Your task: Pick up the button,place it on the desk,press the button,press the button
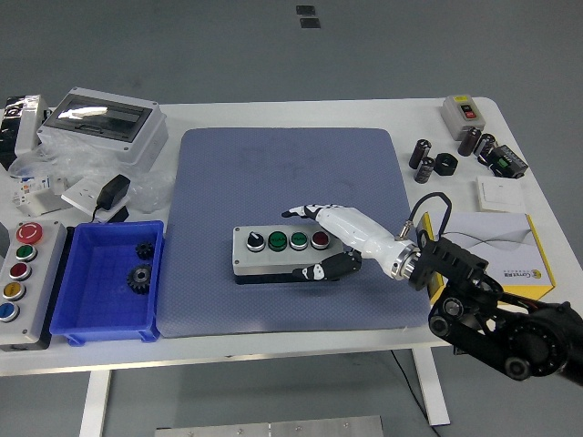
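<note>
A grey button box (278, 250) with a black switch, two green buttons and a red button lies on the blue mat (291, 228). My right hand (330, 238), white with black finger joints, is letting go of the box's right end: fingers over the far edge, thumb on the near side. My left hand is out of view.
A blue bin (107, 282) with gears stands left of the mat. Another button box (23, 282) sits at the left edge. A grey enclosure (102, 126) is at the back left. A yellow and white box (496, 248) and small parts (448, 155) are at the right.
</note>
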Controlling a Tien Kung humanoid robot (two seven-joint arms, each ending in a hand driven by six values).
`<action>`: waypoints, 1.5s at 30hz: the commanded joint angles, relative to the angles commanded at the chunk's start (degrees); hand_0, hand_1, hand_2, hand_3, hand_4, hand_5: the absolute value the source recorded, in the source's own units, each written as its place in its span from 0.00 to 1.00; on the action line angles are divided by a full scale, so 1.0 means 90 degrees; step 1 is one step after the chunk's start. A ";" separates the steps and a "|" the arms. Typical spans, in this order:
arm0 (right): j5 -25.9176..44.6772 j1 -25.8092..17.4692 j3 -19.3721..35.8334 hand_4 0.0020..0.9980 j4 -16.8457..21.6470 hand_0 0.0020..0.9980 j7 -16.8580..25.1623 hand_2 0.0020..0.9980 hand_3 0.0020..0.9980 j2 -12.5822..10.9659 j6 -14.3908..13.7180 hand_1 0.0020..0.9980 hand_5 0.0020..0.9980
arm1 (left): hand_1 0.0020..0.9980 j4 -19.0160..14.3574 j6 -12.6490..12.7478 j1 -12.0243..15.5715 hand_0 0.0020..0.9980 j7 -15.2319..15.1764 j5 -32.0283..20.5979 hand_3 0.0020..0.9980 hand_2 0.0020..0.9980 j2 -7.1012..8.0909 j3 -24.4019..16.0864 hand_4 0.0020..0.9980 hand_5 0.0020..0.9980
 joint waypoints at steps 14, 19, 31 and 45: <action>0.2383 -0.0622 0.1192 0.70 0.1563 0.94 0.0384 0.93 0.95 -0.0813 0.0518 0.91 0.16 | 0.62 0.0000 -0.0015 0.0017 0.62 -0.0006 -0.0072 0.60 0.55 -0.0009 0.0133 0.66 0.20; 0.1771 -0.0826 0.1627 0.70 0.2258 0.94 -0.0268 0.93 0.95 -0.1100 0.0399 0.91 0.16 | 0.62 0.0000 -0.0016 0.0021 0.62 -0.0002 -0.0069 0.60 0.55 -0.0021 0.0133 0.66 0.20; 0.0233 -0.0730 0.1963 0.72 0.2866 0.81 -0.2740 0.82 0.89 -0.1308 0.2645 0.81 0.22 | 0.62 0.0000 -0.0017 0.0014 0.62 0.0004 -0.0060 0.60 0.55 -0.0016 0.0119 0.66 0.19; 0.0227 -0.0408 0.1511 0.28 0.2624 0.00 -0.3069 0.22 0.71 -0.1105 0.2765 0.10 0.00 | 0.62 0.0000 -0.0016 0.0000 0.62 0.0019 -0.0016 0.60 0.55 -0.0008 0.0068 0.65 0.18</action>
